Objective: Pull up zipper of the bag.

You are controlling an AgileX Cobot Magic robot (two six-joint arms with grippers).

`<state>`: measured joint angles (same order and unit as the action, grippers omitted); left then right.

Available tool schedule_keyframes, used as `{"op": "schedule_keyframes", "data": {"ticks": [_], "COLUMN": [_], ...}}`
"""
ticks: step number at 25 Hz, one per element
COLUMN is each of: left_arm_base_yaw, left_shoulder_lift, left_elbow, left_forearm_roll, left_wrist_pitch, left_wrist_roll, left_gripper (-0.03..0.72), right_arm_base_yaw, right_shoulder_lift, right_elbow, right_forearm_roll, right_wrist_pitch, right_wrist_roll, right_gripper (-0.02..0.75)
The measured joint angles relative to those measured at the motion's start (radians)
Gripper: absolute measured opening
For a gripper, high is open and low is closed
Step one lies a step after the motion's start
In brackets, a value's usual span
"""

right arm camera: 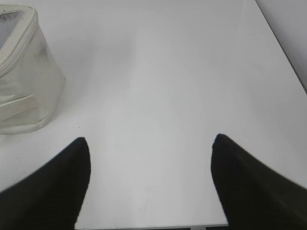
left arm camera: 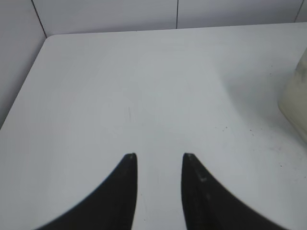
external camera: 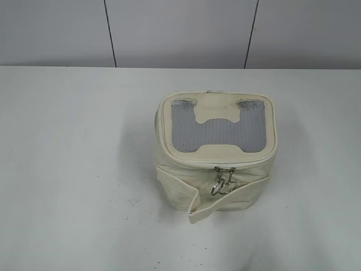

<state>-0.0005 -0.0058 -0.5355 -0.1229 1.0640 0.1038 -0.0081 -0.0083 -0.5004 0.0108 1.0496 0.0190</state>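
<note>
The cream-white bag (external camera: 217,189) stands on the white table, its lid holding a grey mesh window (external camera: 219,131). The zipper track (external camera: 166,148) runs round the top rim. Its silver ring pulls (external camera: 224,183) hang at the front middle. A cream strap (external camera: 197,199) loops across the front. No gripper shows in the exterior view. In the left wrist view my left gripper (left arm camera: 158,155) is partly shut and empty over bare table, with the bag's edge (left arm camera: 293,98) at the far right. In the right wrist view my right gripper (right arm camera: 149,139) is wide open and empty, with the bag (right arm camera: 26,81) at the upper left.
The white table (external camera: 79,169) ends at a grey panelled wall (external camera: 180,31) behind. The table's left edge (left arm camera: 24,93) shows in the left wrist view, its right edge (right arm camera: 283,48) in the right wrist view.
</note>
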Motion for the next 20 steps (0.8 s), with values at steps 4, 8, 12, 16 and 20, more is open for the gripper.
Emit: {"op": "schedule_keyframes", "data": {"ticks": [4, 8, 12, 16, 20], "left_arm_base_yaw": [0.000, 0.000, 0.000, 0.000, 0.000], "left_shoulder_lift": [0.000, 0.000, 0.000, 0.000, 0.000], "left_elbow": [0.000, 0.000, 0.000, 0.000, 0.000], "left_forearm_roll": [0.000, 0.000, 0.000, 0.000, 0.000], "left_wrist_pitch": [0.000, 0.000, 0.000, 0.000, 0.000], "left_wrist_roll": [0.000, 0.000, 0.000, 0.000, 0.000], "left_gripper": [0.244, 0.244, 0.244, 0.244, 0.244], "right_arm_base_yaw": [0.000, 0.000, 0.000, 0.000, 0.000], "right_shoulder_lift": [0.000, 0.000, 0.000, 0.000, 0.000], "right_elbow": [0.000, 0.000, 0.000, 0.000, 0.000], "right_forearm_roll": [0.000, -0.011, 0.000, 0.000, 0.000], "right_wrist_pitch": [0.000, 0.000, 0.000, 0.000, 0.000], "right_wrist_roll": [0.000, 0.000, 0.000, 0.000, 0.000], "right_gripper": [0.586, 0.586, 0.586, 0.586, 0.586]}}
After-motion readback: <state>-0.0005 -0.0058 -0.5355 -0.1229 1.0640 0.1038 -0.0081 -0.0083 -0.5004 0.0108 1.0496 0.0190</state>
